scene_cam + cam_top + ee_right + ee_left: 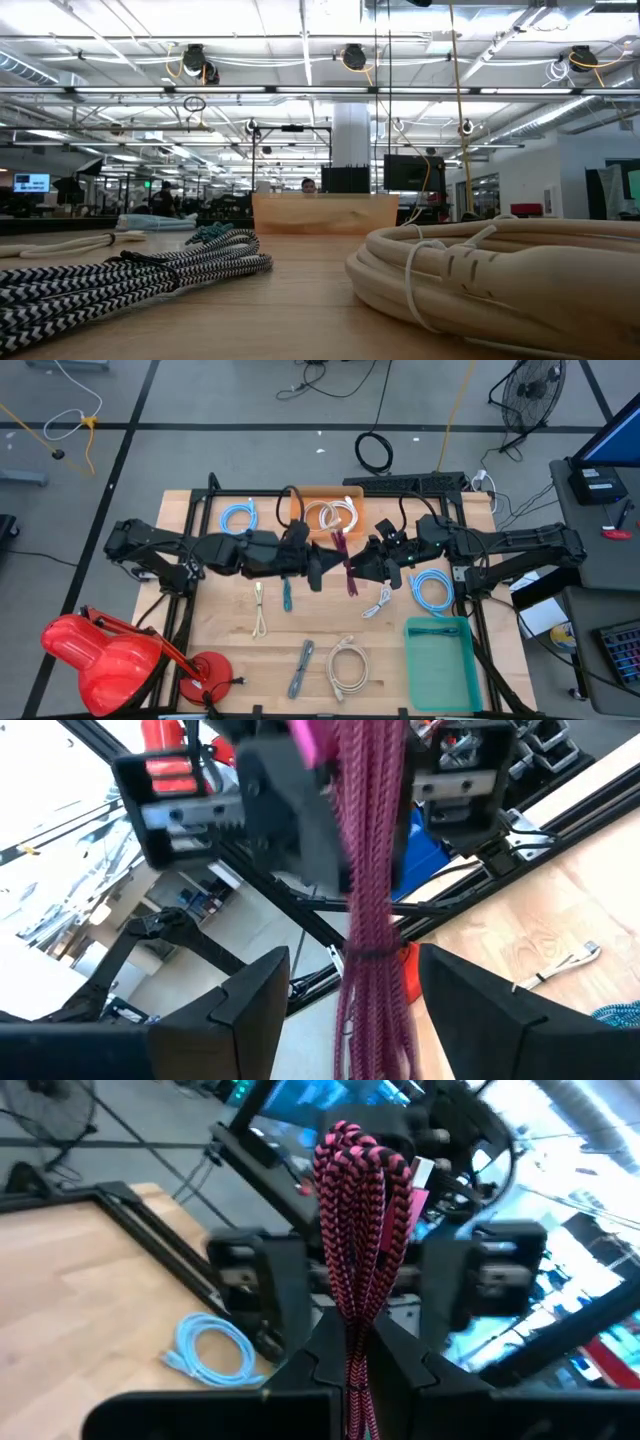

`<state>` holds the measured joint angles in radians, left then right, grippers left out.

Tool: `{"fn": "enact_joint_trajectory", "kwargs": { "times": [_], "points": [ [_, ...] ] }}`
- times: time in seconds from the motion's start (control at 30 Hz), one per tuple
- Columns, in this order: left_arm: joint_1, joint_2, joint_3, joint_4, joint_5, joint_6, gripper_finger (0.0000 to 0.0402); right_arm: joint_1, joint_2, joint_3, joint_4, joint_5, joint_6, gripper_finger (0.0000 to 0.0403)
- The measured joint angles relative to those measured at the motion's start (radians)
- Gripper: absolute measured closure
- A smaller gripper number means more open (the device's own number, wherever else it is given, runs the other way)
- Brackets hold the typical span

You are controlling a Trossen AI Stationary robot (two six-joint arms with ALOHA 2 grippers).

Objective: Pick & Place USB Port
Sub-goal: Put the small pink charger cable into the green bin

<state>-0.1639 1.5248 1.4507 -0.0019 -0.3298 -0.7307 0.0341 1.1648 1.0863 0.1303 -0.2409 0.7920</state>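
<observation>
Above the middle of the pale wooden worktop (230,630), the left pincer (357,1365) is clamped on a braided pink-and-black cable (358,1210), looped into a bundle. The right pincer (350,995) stands spread apart around the same ropy bundle.

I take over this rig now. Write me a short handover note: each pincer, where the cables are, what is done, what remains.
Left pincer: shut on the pink braided cable, held above mid-table.
Right pincer: open, its fingers either side of that same cable, not gripping.
Green bin: only a dark cable at its far end.
Wooden tray: holds a white coil.
On the table: two blue coils, a teal cable, white, beige and grey ones.
Left: place the pink cable, then the others.
</observation>
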Motion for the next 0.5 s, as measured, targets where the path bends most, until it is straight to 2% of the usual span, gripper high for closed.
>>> {"fn": "enact_joint_trajectory", "kwargs": {
  "times": [0.23,0.5],
  "points": [
    [0.021,0.0,0.014,-0.004,0.027,0.006,0.0384,0.0,0.0,0.0,0.0,-0.027,0.008,0.0195],
    [0.017,-0.001,0.014,-0.027,0.044,-0.014,0.0385,0.0,0.0,0.0,-0.007,-0.027,0.008,0.0261]
  ]
}}
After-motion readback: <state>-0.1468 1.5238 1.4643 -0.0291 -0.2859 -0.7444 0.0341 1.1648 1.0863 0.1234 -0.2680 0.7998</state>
